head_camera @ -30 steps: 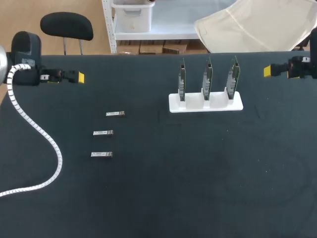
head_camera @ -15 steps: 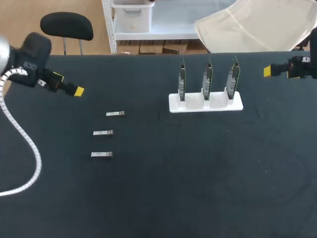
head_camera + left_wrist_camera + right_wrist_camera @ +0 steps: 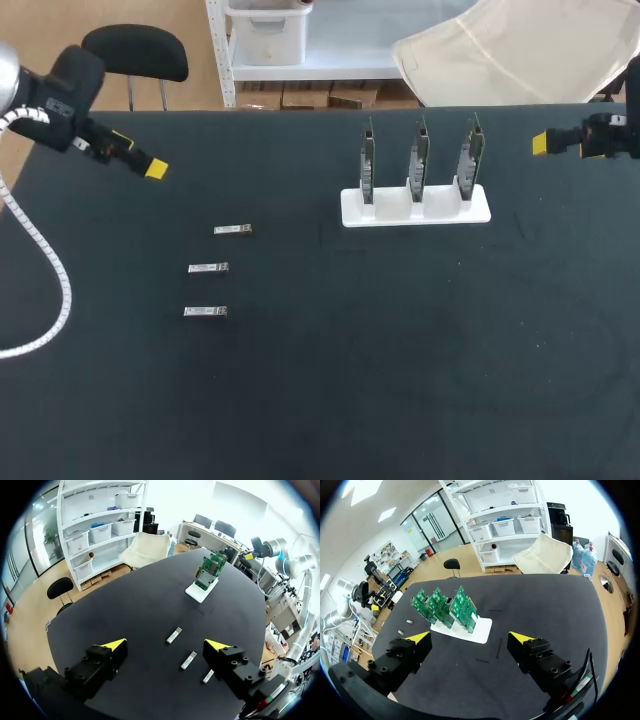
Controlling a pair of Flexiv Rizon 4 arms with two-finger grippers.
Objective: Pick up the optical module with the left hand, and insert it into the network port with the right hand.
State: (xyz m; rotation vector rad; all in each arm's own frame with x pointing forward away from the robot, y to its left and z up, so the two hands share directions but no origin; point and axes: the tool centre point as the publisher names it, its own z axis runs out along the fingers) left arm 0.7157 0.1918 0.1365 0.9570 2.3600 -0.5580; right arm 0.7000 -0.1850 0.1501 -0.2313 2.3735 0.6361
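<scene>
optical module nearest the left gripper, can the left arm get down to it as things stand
Probably yes. The left gripper is open, and only bare table lies between it and that optical module. Nothing covers the module or crowds it.

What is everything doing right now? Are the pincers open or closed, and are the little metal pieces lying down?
Left pincer: open, empty, above the table.
Right pincer: open, empty.
Optical modules: three, lying flat on the table, apart from each other, nothing touching them.
Green boards: three, standing upright in the white stand.
White stand: sitting flat on the table.
</scene>
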